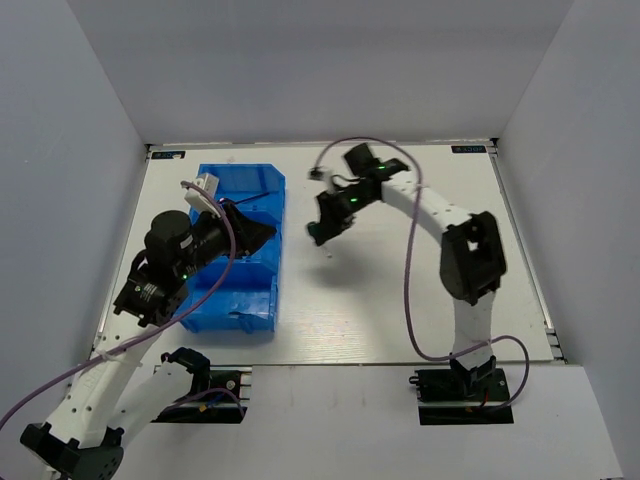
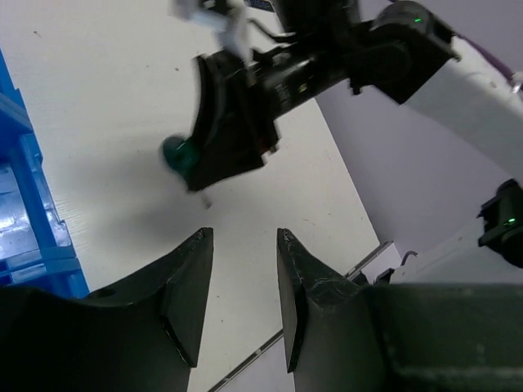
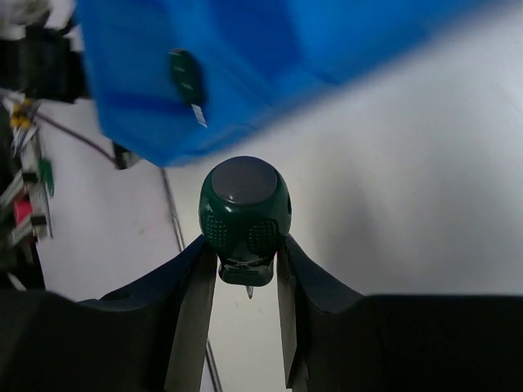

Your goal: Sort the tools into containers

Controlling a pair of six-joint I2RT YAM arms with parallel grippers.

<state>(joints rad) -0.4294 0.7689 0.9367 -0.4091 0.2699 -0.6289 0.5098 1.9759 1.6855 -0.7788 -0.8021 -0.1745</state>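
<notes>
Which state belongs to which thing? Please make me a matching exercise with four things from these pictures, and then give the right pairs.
Things
1. left robot arm
2. right robot arm
3. bright blue rectangular plastic bin
4. stubby green-handled screwdriver

States
A. clamped between two jaws
B. jaws open, nothing between them
C. resting on the white table
D. jaws shut on a tool

Pairs: 1-B, 2-D, 3-C, 4-A

White table (image 1: 400, 310) fills the centre; grey walls (image 1: 320, 60) enclose it left, top and right; blue stickers (image 1: 467, 149) mark its upper corners.
</notes>
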